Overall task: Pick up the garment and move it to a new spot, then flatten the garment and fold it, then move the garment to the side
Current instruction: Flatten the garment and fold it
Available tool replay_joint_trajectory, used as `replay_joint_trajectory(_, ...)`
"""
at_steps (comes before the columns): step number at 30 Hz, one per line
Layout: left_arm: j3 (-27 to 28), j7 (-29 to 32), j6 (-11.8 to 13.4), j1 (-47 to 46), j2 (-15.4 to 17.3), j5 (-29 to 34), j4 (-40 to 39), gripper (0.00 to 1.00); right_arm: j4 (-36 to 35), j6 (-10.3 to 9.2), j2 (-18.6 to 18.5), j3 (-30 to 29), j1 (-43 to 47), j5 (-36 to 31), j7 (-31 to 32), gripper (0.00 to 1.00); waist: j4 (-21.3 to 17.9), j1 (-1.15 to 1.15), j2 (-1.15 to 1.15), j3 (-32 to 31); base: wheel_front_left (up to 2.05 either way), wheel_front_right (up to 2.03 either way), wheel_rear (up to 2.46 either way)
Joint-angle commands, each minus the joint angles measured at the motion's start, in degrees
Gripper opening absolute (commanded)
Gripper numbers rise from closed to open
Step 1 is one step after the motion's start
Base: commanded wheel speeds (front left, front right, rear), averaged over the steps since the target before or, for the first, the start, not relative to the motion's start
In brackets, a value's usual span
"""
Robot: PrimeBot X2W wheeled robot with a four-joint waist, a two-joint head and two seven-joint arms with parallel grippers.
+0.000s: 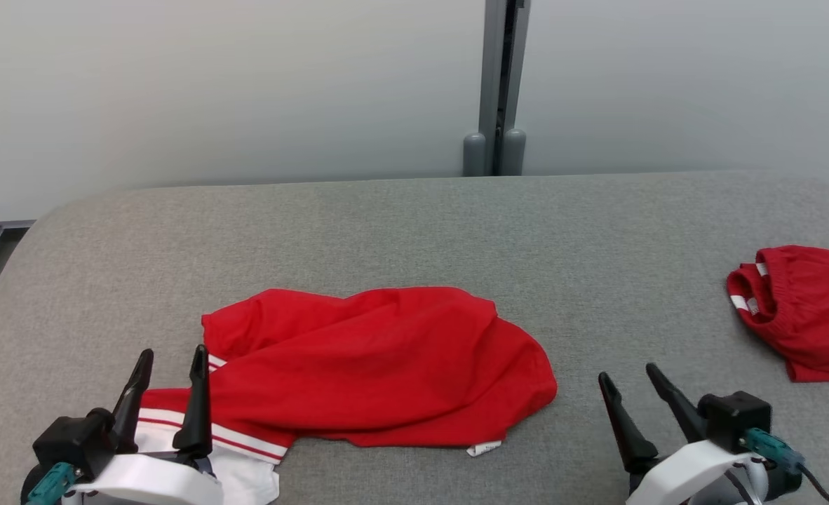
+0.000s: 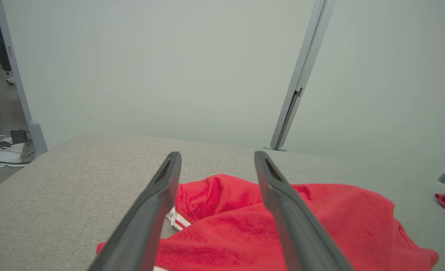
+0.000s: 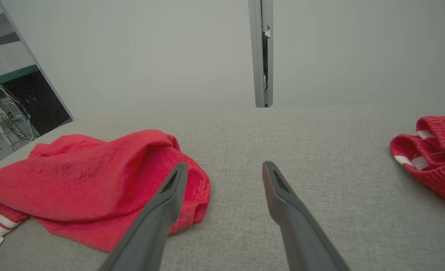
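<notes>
Inspecting bench surface: garment loose, both end effectors empty

Position. The red garment lies bunched on the bench, left of centre and close to the near edge. Its white-banded, striped end runs under the left end effector in the head view. A small white label pokes out from the near hem.

End effectors. The left one has its fingers spread wide with nothing between them. In the left wrist view the fingers stand over the garment's folds, and whether they touch the cloth cannot be told. The right end effector is likewise spread wide and empty, over bare bench just beside the garment's right end.

Edges and room. The far half of the bench is bare from left to right. So is the strip between the right end effector and a second red garment, which is heaped at the right edge well apart from the first. The bench corners are rounded. Pale wall panels stand behind it, joined by a grey upright post.

Materials. The bench covering is a grey woven fabric, matt and even. The garment is soft cloth with broad, shallow folds and one layer doubled over another. The second garment shows a gathered, elastic-looking band with white trim.
</notes>
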Motion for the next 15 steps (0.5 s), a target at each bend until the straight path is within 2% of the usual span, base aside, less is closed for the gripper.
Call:
replay_joint_trajectory(1,-0.70,-0.45,-0.58,-1.56,-0.34,0.79,0.14,1.00,2.76,0.01,-1.11,1.87,-1.99,1.53,2.36,1.00,1.25,0.00,0.00,0.25,0.00,0.00,0.00)
replay_joint_trajectory(8,-3.32,-0.90,-2.14,-2.57,-1.74,1.43,1.54,1.00,13.25,0.01,-1.25,6.21,-8.58,6.97,8.89,1.00,5.16,0.00,0.00,0.95,0.00,0.00,0.00)
replay_joint_trajectory(15,-4.57,-1.12,-3.20,-3.99,-2.42,1.34,3.94,1.00,24.19,0.01,0.40,3.17,-14.16,11.33,17.21,1.00,10.13,0.00,0.00,2.28,0.00,0.00,0.00)
